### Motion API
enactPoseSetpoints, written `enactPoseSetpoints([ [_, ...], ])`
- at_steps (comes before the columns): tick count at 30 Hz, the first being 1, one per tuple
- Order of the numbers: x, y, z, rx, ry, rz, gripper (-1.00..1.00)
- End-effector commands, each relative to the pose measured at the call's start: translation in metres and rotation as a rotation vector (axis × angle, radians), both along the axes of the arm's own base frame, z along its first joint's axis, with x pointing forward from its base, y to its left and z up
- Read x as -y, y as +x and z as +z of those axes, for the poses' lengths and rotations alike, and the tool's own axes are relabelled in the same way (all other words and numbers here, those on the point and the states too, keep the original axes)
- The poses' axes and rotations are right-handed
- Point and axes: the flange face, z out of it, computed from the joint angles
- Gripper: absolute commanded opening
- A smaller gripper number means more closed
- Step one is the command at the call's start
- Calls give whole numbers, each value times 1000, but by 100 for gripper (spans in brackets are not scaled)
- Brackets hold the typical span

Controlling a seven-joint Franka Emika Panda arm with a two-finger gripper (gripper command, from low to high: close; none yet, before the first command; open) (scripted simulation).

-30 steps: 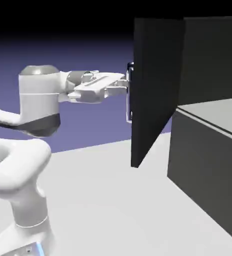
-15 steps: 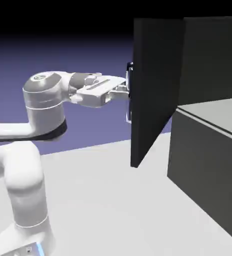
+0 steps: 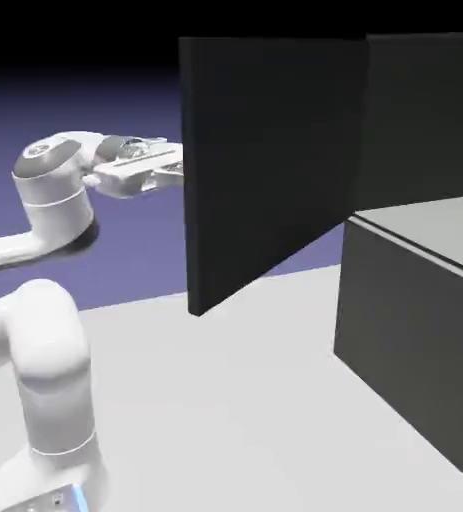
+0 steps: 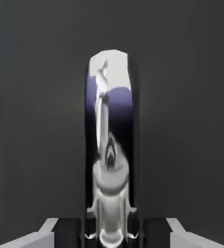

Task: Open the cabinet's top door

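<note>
The cabinet (image 3: 415, 330) is a dark charcoal box at the exterior view's right. Its top door (image 3: 265, 160) stands swung far out from the body, with its free edge toward the exterior view's left. My gripper (image 3: 175, 165) reaches that free edge, and the door panel hides its fingers there. In the hand view the slim silver handle (image 4: 111, 145) runs upright and large across the dark door panel (image 4: 191, 97). My gripper (image 4: 111, 237) is shut on the handle, with a grey fingertip on each side at the bottom edge.
A pale ledge (image 3: 425, 225) shows inside the cabinet where the door has left it. The white arm (image 3: 45, 340) rises at the lower left over the grey table (image 3: 225, 400).
The door has swung much wider toward the exterior view's left. My hand has drawn back leftward with the handle, and the jaws have closed on it.
</note>
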Motion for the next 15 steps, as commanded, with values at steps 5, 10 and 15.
enactPoseSetpoints([
  [5,-42,-10,0,-1,1,-79,-100],
  [10,-95,-17,0,-1,1,-180,-100],
  [15,-156,-20,0,-1,1,-295,-100],
])
